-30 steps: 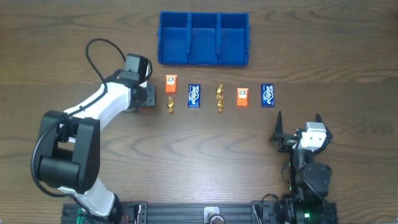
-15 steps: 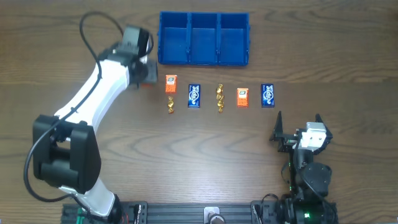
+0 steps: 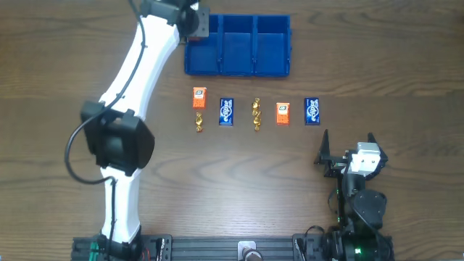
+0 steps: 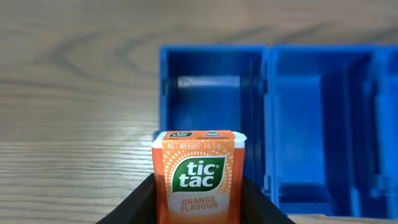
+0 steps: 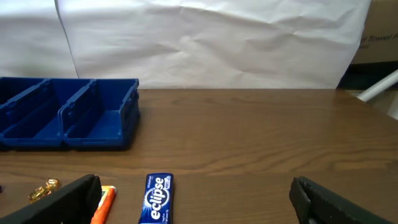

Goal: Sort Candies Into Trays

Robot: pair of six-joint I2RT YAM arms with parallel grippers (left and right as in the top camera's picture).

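Note:
My left gripper [image 3: 196,22] is shut on an orange mint box [image 4: 200,168] and holds it upright, raised near the left compartment [image 4: 211,102] of the blue three-bin tray [image 3: 238,67]. On the table in front of the tray lies a row of candies: an orange box [image 3: 199,98], a blue box [image 3: 226,111], gold-wrapped candies [image 3: 256,114], a second orange box [image 3: 283,113] and a second blue box [image 3: 312,111]. My right gripper [image 3: 346,150] stands open near the front right, short of the blue box [image 5: 155,198].
Another gold candy [image 3: 199,125] lies under the left orange box. The tray's three bins look bare inside. The tray's far end [image 5: 102,118] shows in the right wrist view, with open wooden table to its right and a white backdrop behind.
The left arm has swung from beside the candy row out to the tray's left end, carrying the orange box. The right arm has not moved.

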